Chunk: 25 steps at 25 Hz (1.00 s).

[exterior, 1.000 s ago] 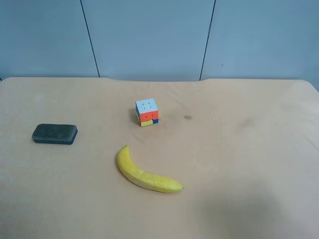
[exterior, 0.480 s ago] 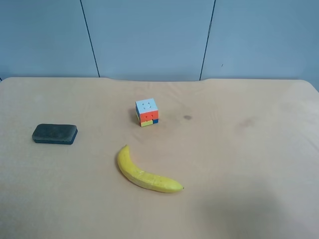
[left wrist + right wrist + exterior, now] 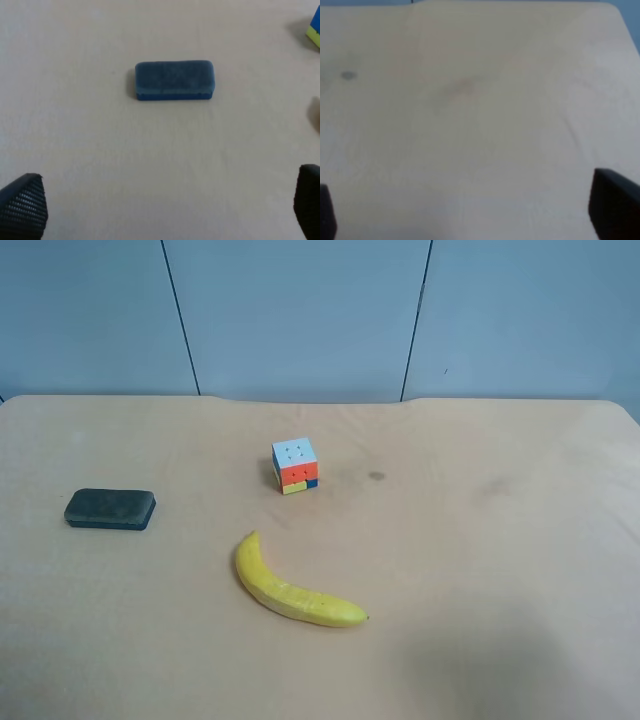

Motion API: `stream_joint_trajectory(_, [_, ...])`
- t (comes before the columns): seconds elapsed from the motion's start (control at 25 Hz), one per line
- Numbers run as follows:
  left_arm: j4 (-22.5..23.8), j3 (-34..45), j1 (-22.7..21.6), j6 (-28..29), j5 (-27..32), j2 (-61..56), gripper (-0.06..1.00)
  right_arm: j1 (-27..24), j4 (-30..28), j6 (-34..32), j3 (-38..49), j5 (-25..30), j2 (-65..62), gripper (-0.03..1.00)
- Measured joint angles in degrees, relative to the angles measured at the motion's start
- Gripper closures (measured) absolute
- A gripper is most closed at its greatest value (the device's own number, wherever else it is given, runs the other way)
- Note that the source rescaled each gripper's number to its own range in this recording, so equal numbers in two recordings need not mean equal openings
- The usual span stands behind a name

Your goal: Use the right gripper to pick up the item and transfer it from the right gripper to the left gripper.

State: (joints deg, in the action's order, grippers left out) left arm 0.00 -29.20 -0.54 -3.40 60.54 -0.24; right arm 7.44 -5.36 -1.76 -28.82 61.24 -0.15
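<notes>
A yellow banana (image 3: 293,589) lies on the tan table (image 3: 500,540) near the front middle. A multicoloured puzzle cube (image 3: 295,465) stands behind it. A dark rectangular sponge block (image 3: 110,508) lies at the left; it also shows in the left wrist view (image 3: 174,80), ahead of my left gripper (image 3: 165,210), which is open and empty. A corner of the cube (image 3: 315,27) shows at that view's edge. My right gripper (image 3: 470,220) is open and empty over bare table. Neither arm shows in the exterior high view.
A blue-grey panelled wall (image 3: 300,310) stands behind the table's far edge. A small dark spot (image 3: 376,476) marks the tabletop to the right of the cube; it also shows in the right wrist view (image 3: 348,75).
</notes>
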Motion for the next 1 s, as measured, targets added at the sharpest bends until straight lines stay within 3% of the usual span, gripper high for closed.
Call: stream_joint_trajectory(1.0, [0.0, 0.0, 0.0, 0.0, 0.0, 0.0, -0.06, 0.0, 0.0, 0.0, 0.0, 0.0, 0.0, -0.03])
